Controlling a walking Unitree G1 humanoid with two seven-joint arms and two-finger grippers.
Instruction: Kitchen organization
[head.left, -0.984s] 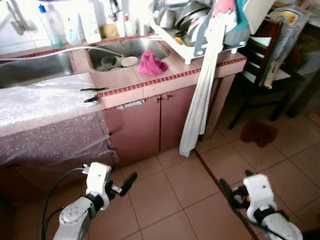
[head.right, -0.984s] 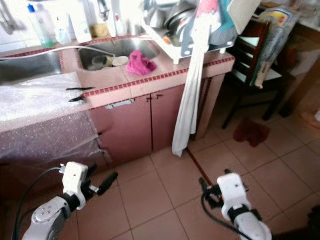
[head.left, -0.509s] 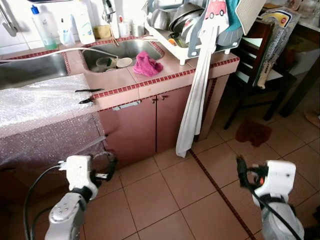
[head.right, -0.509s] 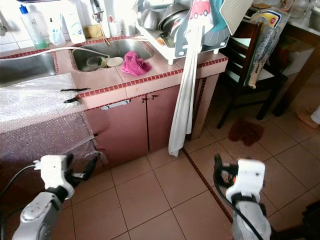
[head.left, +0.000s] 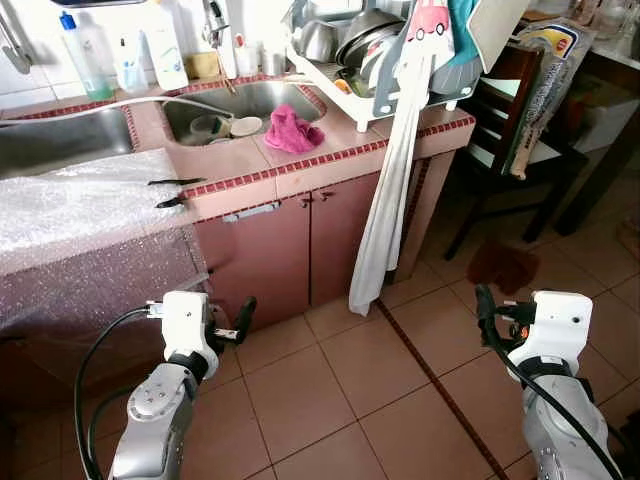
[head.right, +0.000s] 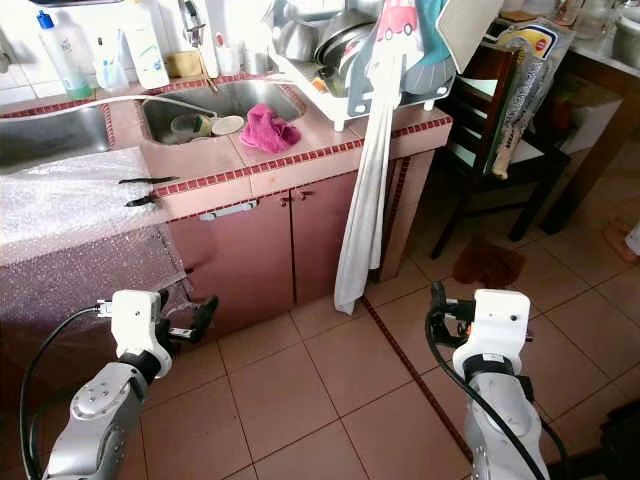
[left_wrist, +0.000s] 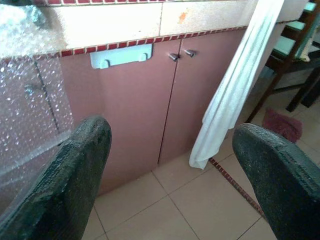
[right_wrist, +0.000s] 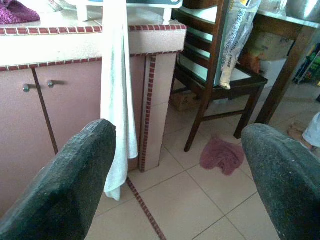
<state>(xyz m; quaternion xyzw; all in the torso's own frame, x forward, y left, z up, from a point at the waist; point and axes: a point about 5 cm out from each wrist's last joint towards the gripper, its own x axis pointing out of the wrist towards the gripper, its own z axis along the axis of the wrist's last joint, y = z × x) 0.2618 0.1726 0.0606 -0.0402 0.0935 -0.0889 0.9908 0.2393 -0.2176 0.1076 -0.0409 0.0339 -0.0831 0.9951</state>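
My left gripper (left_wrist: 170, 165) and right gripper (right_wrist: 180, 165) hang spread wide, holding nothing, before the pink cabinet (head.left: 290, 250). Dish rack (head.left: 380, 60) contents are partly hidden behind the hanging white towel (head.left: 390, 200).

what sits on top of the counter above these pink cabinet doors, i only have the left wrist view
Observer: A crumpled magenta cloth lies on the pink tiled counter, at the rim of the steel sink basin.
Operator: and where does the long white towel hang from
Observer: From the white dish rack stacked with metal pots, at the counter's right end.
Operator: is the right end effector carrying anything
Observer: No. Its two black fingers are spread open with nothing between them, high over the floor tiles and pointing towards a dark wooden chair.
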